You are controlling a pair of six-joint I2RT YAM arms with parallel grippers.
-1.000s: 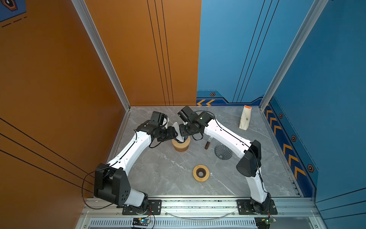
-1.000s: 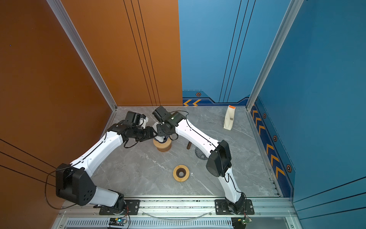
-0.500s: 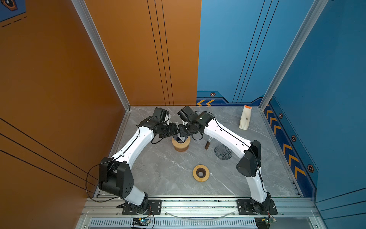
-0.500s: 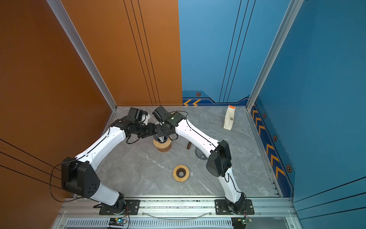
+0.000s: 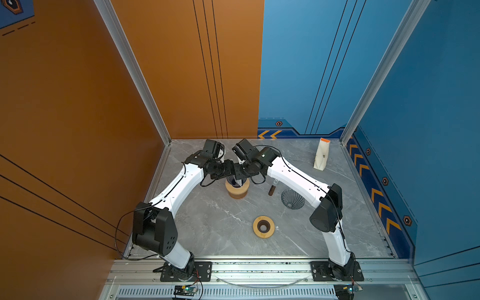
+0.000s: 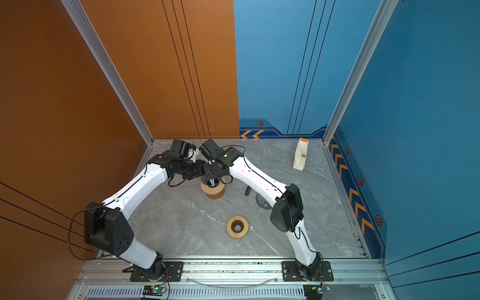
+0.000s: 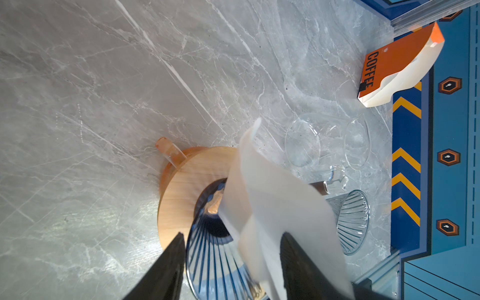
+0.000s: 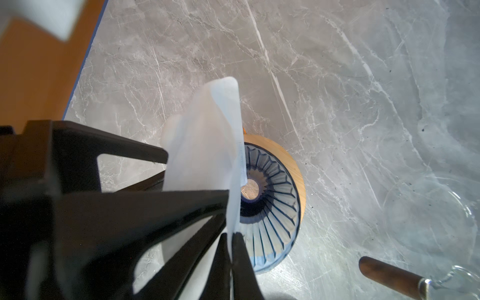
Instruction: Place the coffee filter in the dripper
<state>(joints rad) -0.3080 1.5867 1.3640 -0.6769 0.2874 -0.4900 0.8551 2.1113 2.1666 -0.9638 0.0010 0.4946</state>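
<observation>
The white paper coffee filter (image 8: pixel 207 135) stands upright over the dripper (image 8: pixel 270 202), a blue ribbed glass cone on a round wooden stand (image 5: pixel 237 191). My right gripper (image 8: pixel 231 235) is shut on the filter's edge, and the filter's lower tip hangs over the dripper's mouth. My left gripper (image 7: pixel 232 235) is open. One of its fingers (image 7: pixel 168 267) is beside the dripper (image 7: pixel 215 249), and the filter (image 7: pixel 265 197) drapes over the other. In both top views the two grippers meet above the dripper (image 6: pixel 213 181), hiding most of the filter.
A clear ribbed glass cone (image 5: pixel 292 198) stands mouth up to the right, next to a wooden-handled glass piece (image 5: pixel 272 189). A wooden ring (image 5: pixel 263 226) lies toward the front. A coffee bag (image 5: pixel 321 154) stands at the back right. The orange wall is close on the left.
My left gripper has moved only slightly, up against the right gripper above the dripper. The right gripper has shut on the filter.
</observation>
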